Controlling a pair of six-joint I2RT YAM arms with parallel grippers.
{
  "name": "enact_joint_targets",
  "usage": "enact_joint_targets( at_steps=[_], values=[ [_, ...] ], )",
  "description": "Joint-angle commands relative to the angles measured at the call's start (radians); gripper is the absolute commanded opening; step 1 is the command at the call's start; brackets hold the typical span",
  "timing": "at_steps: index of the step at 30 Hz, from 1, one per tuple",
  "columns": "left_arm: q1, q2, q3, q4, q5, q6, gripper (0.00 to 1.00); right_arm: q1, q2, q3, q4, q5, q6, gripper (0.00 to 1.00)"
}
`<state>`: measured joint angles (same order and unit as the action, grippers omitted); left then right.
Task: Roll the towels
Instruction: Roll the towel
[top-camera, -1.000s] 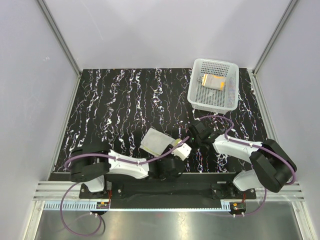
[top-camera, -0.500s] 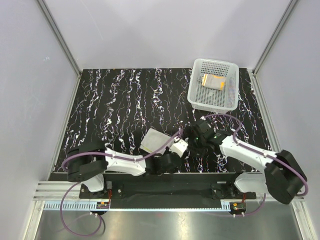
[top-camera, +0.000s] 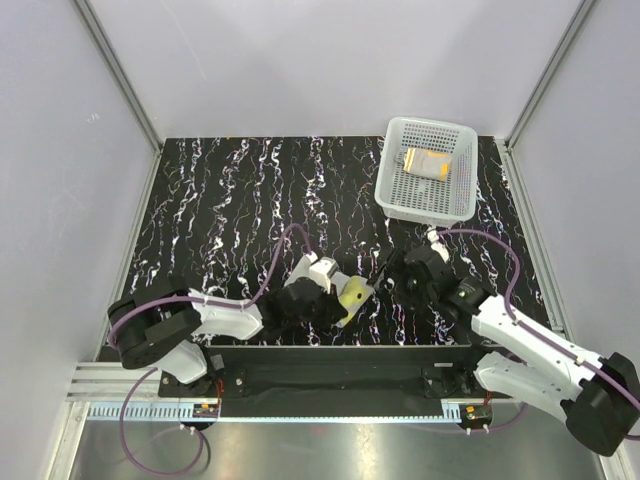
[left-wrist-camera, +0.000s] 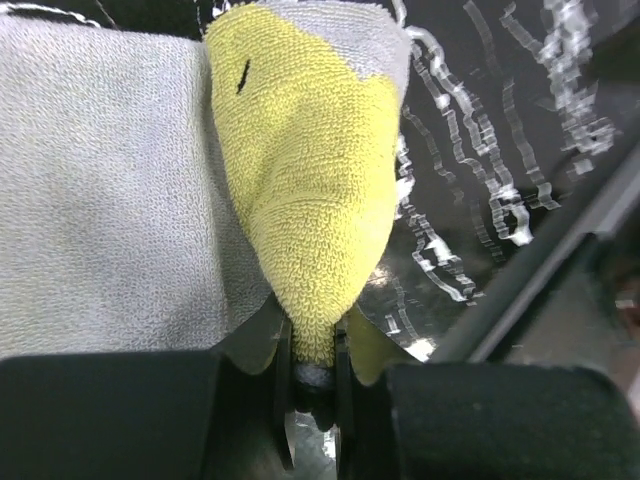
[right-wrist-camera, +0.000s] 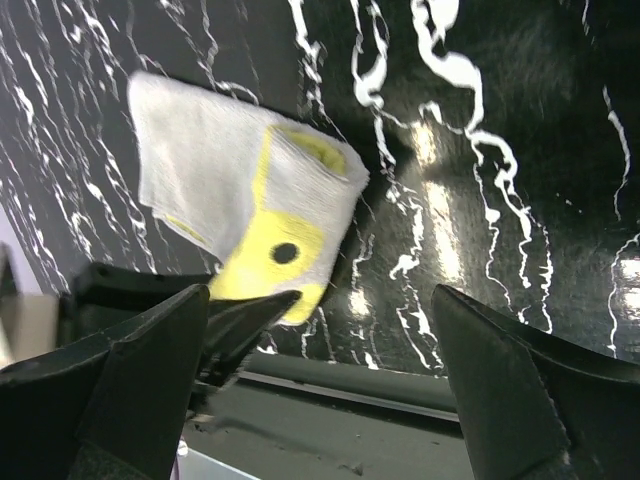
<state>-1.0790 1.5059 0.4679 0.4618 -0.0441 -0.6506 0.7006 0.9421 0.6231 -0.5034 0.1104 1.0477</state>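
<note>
Likely mid-roll, at 6 o'clock on the table (top-camera: 220, 200): left gripper (left-wrist-camera: 312, 372) grasps the yellow towel (left-wrist-camera: 300, 180), right gripper (right-wrist-camera: 325, 350) released. Next, tuck the fold over.

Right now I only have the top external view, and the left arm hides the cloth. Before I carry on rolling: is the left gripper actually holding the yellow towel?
Observer: Yes. The left wrist view shows the left gripper shut on a yellow fold of the yellow towel.
Operator: What lies beside that fold?
Observer: The grey-white reverse, spread out on the left of that view.
Operator: Is the right gripper helping?
Observer: No. The right gripper is open with nothing in it. The towel lies beyond it on the table.
</note>
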Motion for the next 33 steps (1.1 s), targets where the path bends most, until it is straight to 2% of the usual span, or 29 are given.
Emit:
enact_joint_targets(
  at_steps=[1,4,12,19,26,28,31,33],
  values=[
    [0.049,0.008,-0.038,0.198,0.171,-0.125,0.00,0.008,-0.026,-0.077,0.155,-0.067,0.021,1.00],
    [0.100,0.045,-0.071,0.351,0.280,-0.214,0.00,0.016,-0.013,-0.114,0.267,-0.107,0.014,1.00],
    [0.206,0.109,-0.124,0.523,0.414,-0.450,0.00,0.036,0.086,-0.206,0.494,-0.159,0.034,0.98],
    [0.255,0.160,-0.143,0.606,0.484,-0.520,0.00,0.037,0.210,-0.230,0.667,-0.153,0.052,0.94],
    [0.257,0.299,-0.161,0.831,0.530,-0.606,0.00,0.040,0.322,-0.217,0.765,-0.153,0.054,0.91],
    [0.258,0.323,-0.166,0.886,0.535,-0.632,0.00,0.042,0.343,-0.214,0.789,-0.156,0.058,0.87],
    [0.258,0.341,-0.173,0.911,0.535,-0.639,0.00,0.050,0.377,-0.210,0.815,-0.164,0.061,0.71],
    [0.258,0.335,-0.178,0.907,0.533,-0.633,0.00,0.059,0.397,-0.209,0.827,-0.169,0.060,0.54]
  ],
)
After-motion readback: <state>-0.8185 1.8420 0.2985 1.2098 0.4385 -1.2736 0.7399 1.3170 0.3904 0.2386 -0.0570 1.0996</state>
